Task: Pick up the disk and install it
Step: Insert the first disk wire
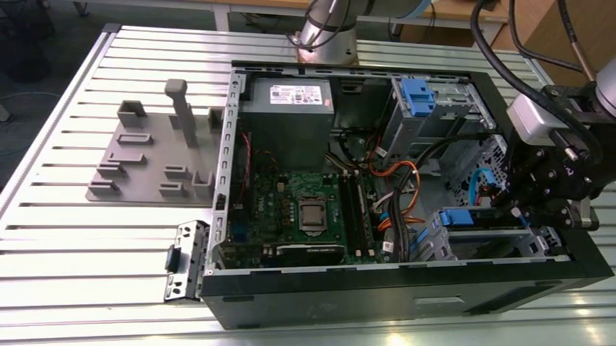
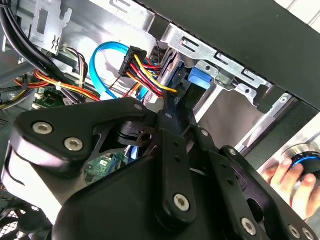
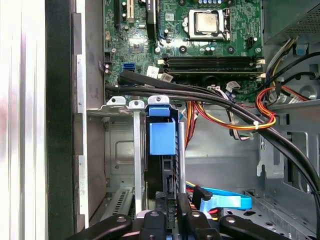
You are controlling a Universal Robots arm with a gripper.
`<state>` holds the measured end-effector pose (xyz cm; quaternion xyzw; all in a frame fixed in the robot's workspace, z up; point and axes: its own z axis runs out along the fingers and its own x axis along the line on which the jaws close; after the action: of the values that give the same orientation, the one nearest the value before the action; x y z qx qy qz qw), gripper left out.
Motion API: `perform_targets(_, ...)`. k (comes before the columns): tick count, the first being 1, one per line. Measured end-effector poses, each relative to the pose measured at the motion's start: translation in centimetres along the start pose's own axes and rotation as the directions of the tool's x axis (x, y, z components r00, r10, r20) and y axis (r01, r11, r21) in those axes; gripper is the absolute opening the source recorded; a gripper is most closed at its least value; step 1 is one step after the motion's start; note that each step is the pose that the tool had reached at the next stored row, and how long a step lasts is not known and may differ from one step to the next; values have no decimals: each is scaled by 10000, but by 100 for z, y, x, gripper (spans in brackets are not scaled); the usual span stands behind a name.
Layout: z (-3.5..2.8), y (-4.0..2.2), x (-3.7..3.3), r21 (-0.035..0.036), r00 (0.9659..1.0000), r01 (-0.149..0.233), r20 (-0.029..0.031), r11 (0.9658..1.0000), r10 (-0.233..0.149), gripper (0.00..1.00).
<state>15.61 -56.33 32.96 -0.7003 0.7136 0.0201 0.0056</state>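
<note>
Gripper is at the flat, blue-bracketed disk on edge.

Robotics lab: slotted aluminium table, opened computer case.

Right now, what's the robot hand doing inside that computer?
Hand down at the drive cage. Disk on edge in the cage slot, blue bracket showing. Black cables run just beside.

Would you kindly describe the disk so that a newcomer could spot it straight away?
Start at the open black computer case on the slatted table. In the corner by the gripper stands a grey drive cage; the disk sits edge-on inside. Its bright blue bracket is blocky, unlike the flat blue cable nearby.
</note>
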Motion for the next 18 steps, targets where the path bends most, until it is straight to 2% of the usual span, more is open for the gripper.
perform_targets(2,-11,-6,-1,0,10000,2,-1,10000,-2,23)
perform_targets(5,-101,-19,-4,-2,10000,1,-2,10000,-1,23)
perform_targets(7,-140,-34,-5,-16,10000,0,8,10000,0,23)
perform_targets(8,-140,-52,-5,-45,10000,0,48,10000,0,23)
perform_targets(10,-142,-92,-8,-166,9998,0,185,9999,4,23)
perform_targets(13,-141,-151,-17,-330,9995,1,329,9995,10,23)
perform_targets(14,-141,-168,-22,-370,9993,3,363,9993,10,22)
perform_targets(15,-141,-184,-27,-403,9993,4,381,9992,12,16)
perform_targets(18,-142,-240,-37,-489,9992,4,400,9988,16,10)
